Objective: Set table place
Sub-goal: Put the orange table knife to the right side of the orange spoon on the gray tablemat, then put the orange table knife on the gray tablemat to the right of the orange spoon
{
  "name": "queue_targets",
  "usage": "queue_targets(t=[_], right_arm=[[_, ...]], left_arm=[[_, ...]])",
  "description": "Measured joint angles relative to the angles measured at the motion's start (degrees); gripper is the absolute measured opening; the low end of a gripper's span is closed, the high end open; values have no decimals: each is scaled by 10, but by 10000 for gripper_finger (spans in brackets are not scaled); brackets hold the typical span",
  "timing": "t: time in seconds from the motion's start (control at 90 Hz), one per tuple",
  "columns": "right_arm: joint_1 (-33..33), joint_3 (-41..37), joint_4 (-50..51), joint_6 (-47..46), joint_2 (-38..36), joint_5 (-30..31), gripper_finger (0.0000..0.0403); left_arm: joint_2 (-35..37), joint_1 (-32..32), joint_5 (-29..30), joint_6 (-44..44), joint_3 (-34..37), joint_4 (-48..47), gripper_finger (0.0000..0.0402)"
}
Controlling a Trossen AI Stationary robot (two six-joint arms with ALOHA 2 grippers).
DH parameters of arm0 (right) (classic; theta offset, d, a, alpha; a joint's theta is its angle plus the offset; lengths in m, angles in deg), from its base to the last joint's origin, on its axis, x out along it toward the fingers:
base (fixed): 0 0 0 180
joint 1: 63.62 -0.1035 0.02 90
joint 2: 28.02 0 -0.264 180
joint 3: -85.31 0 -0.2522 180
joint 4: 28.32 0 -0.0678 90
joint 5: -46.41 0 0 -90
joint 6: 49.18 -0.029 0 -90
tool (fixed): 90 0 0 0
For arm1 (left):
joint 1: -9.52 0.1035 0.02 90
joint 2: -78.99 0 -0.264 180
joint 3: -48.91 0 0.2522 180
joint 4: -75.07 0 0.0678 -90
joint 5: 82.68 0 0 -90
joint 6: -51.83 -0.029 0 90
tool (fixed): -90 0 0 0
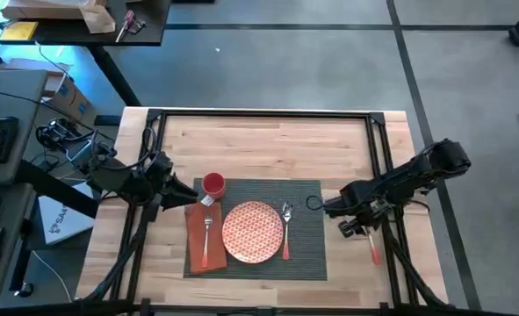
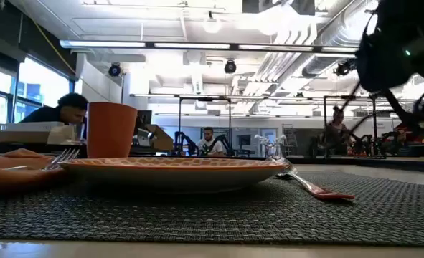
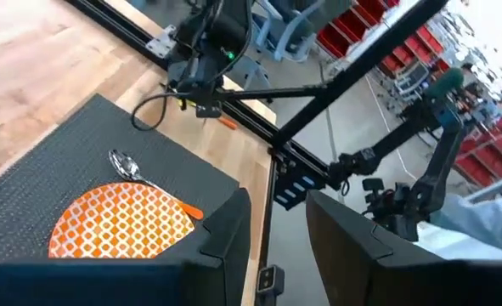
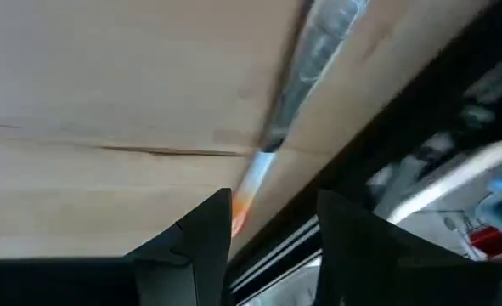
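On the light-wood table (image 1: 268,145) lies the dark grey placemat (image 1: 307,254). On it sit an orange-patterned plate (image 1: 252,233), a spoon (image 1: 286,230), a red cup (image 1: 213,184) and an orange napkin (image 1: 198,250) with a fork (image 1: 206,230) on top. My left gripper (image 1: 191,195) hovers open just left of the cup. A knife (image 1: 372,249) with an orange handle lies on the bare wood right of the placemat. My right gripper (image 4: 272,234) is open low over the knife, whose handle end (image 4: 239,212) lies between the fingers, close to one of them. My right gripper comes down at the knife's orange handle end (image 4: 239,212), which shows right beside one finger (image 4: 208,234). The knife lies flat on the table. Whether the finger touches it I cannot tell.
A black rail frame (image 1: 263,114) runs around the tabletop. A dark desk (image 1: 83,22) with clutter and boxes stands beyond the far left corner. In the low view, people sit in the room behind the table.
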Motion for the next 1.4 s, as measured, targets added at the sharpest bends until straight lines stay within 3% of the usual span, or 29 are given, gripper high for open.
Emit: queue_targets(t=[0.244,0.511,0.622,0.744,0.978,1.267,1.4], right_arm=[[1,-75,-137,-31,-4,-34,139],[-9,-110,-314,-89,-5,-72,17],[-20,-109,-413,-135,-4,-42,6],[-36,-102,-503,-137,-4,32,1],[-75,-53,-500,-135,-3,126,1],[-98,-2,-499,-137,-2,123,1],[-87,18,-505,-150,-3,164,1]], left_arm=[[0,23,4,36,0,0,99],[0,29,4,45,0,15,99],[0,29,3,42,0,22,99],[0,29,2,36,0,26,99],[0,28,-7,34,0,26,99],[0,28,-21,34,0,25,99],[0,28,-24,33,0,26,99]])
